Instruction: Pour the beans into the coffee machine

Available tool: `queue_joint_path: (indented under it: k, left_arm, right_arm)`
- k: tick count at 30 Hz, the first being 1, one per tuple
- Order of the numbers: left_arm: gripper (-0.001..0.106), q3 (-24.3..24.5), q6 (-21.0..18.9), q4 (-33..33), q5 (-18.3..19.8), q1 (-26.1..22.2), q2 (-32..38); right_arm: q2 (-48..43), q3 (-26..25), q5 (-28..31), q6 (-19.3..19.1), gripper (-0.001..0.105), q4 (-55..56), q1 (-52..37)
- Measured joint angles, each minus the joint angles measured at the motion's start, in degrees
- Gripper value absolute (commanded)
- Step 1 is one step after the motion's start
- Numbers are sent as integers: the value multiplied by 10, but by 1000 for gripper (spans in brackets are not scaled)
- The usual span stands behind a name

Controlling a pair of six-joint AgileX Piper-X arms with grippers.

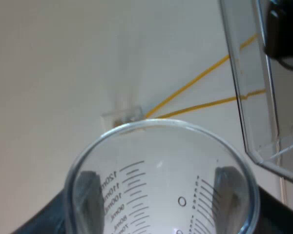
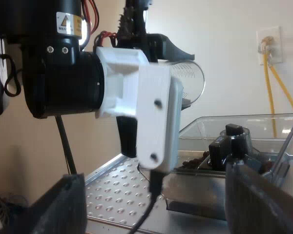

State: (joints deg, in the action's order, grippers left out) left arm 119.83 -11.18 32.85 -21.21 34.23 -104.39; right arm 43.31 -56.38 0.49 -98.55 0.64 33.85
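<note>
My left gripper is shut on the clear measuring glass; its dark fingers show through the glass wall on both sides. I see no beans inside the glass. The right wrist view has the left arm close in front, holding the measuring glass tipped on its side above the open bean hopper. Dark beans lie in the hopper's bottom around a black knob. My right gripper is open near the machine's top, nothing between its fingers.
The hopper's clear wall rises close beside the glass. The machine's perforated metal top spreads beneath the left arm. On the pale wall behind are a socket and yellow cables.
</note>
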Motion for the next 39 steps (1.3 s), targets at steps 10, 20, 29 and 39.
queue_joint_path:
  k: [10, 20, 29, 39]
  left_arm:
    - [31, 0, -165, 0, -66, 0, 28]
    - [31, 0, -306, 16, -97, -2, 74]
    - [31, 0, -458, 113, -79, -16, 131]
    - [31, 0, -617, 218, 15, -59, 185]
  right_arm:
    - [0, 0, -59, -12, 62, 9, 0]
    - [0, 0, -109, -12, 62, 22, 0]
    - [0, -4, -128, -12, 62, 76, 0]
    - [0, -25, -144, -46, 62, 109, 2]
